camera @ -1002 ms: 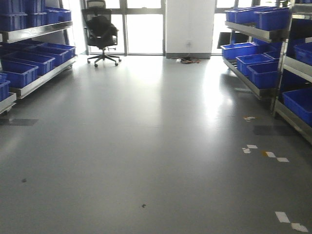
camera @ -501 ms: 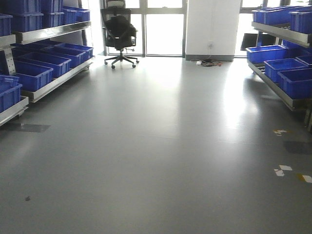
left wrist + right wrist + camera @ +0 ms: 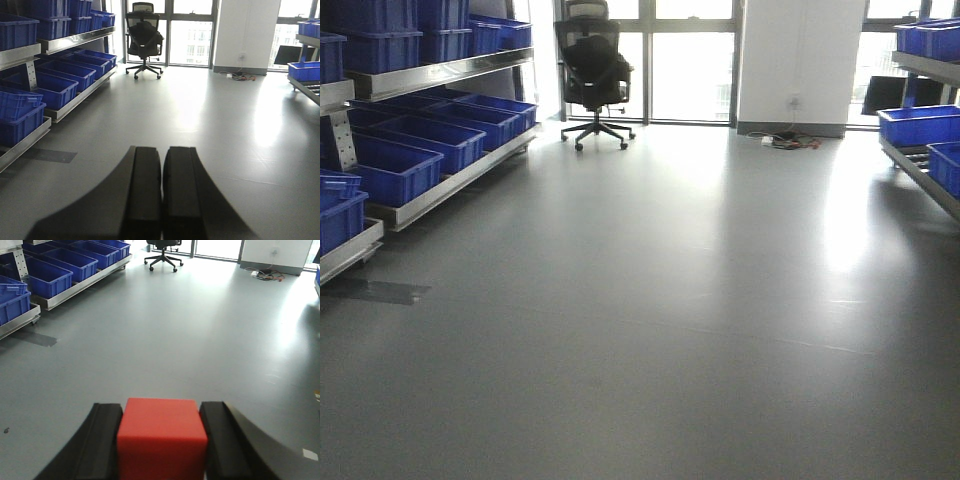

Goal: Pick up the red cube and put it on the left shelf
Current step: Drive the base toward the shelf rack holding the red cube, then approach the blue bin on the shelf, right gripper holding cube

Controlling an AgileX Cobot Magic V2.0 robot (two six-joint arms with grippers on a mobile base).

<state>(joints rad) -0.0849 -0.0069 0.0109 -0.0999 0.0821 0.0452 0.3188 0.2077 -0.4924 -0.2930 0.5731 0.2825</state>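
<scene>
Right gripper [image 3: 160, 412] is clamped on the red cube [image 3: 161, 442]: the cube sits between the 2 black fingers [image 3: 105, 440], touching both, top face level, low in the right wrist view above the grey floor [image 3: 200, 340]. Left gripper [image 3: 162, 162] holds nothing, its 2 fingers [image 3: 145, 190] pressed together with only a thin dark seam between them. The left shelf [image 3: 445, 185] runs along the left side of the room, a metal rack with 2 visible tiers, both loaded with blue bins [image 3: 390, 170] in a row; the nearest bins [image 3: 340, 215] sit on a lower section at the left edge of the front view. The cube is well apart from that shelf, out over open floor. Black office chair [image 3: 595, 70] stands at the far end in front of the windows [image 3: 692, 60], near the far end of the left shelf. White wall section [image 3: 800, 60] is right of the windows, with cables [image 3: 788, 138] on the floor at its base. Another rack with blue bins [image 3: 920, 125] is at the right edge. Floor is glossy with window glare.
</scene>
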